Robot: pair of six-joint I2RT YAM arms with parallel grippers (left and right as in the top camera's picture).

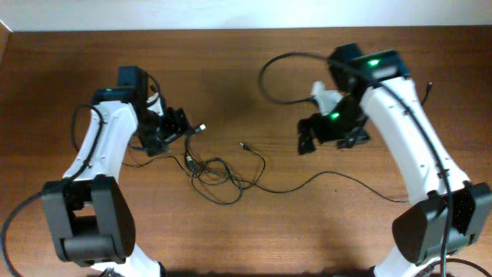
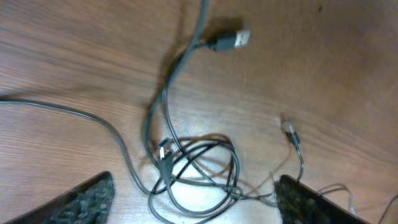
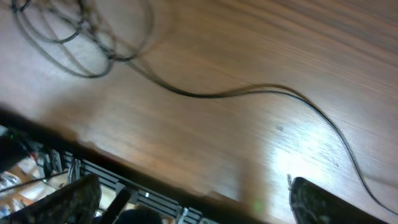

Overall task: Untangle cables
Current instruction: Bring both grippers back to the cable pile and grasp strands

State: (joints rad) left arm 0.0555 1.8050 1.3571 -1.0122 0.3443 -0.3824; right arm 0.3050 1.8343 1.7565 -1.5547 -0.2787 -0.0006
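Note:
The cables lie in a tangle on the wooden table, between the two arms. One silver plug points out beside my left gripper, and a small plug lies to the right of the knot. One long strand trails right toward the right arm's base. In the left wrist view the tangle sits just ahead of my open left gripper, untouched. My right gripper hovers open above bare wood; its view shows the long strand and the tangle further off.
A thicker black arm cable loops over the table behind the right arm. The table's edge shows low in the right gripper's view, with dark racks below it. A pale wall borders the far side.

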